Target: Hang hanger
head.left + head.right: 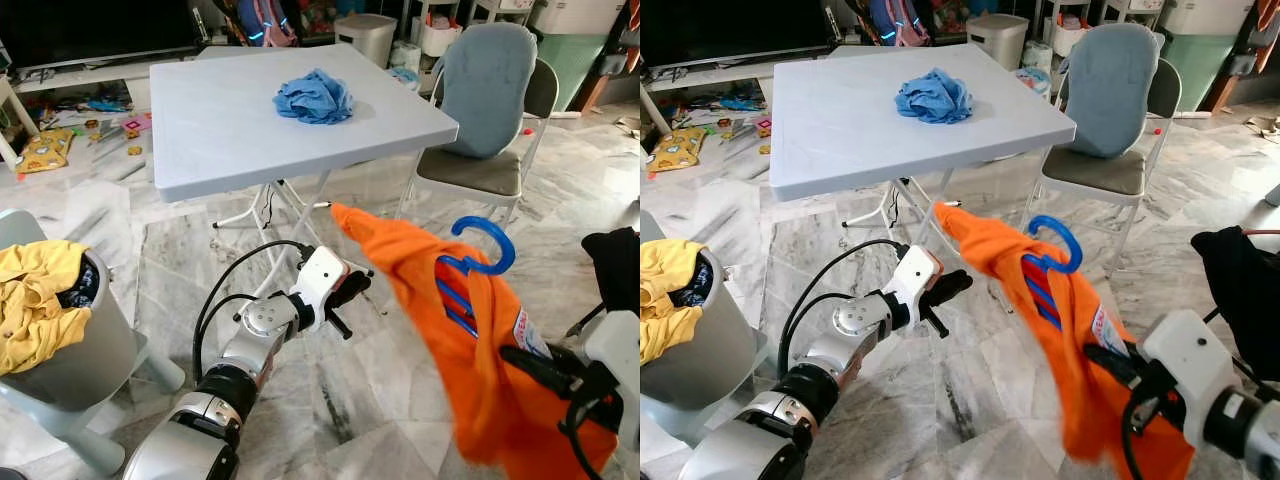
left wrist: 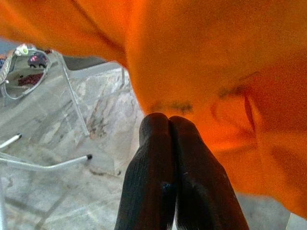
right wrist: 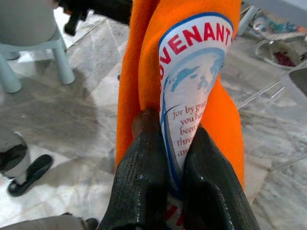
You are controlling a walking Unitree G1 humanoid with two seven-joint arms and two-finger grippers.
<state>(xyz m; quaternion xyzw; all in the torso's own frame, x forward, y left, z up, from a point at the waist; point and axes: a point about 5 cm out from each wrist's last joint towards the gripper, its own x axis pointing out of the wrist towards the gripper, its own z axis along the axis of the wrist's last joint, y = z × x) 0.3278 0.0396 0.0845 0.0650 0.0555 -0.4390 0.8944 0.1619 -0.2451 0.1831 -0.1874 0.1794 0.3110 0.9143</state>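
An orange shirt hangs on a blue hanger whose hook sticks up out of the collar. My right gripper is shut on the shirt low down at the front; in the right wrist view its fingers pinch the cloth at the printed white and blue badge. My left gripper is shut, just left of the shirt and below its outstretched sleeve. Its closed fingertips sit just short of the orange cloth, with nothing visible between them.
A grey folding table stands ahead with a blue cloth on it. A chair is behind right. A grey basket with yellow clothes sits at left. A black garment hangs at right. The floor is marble.
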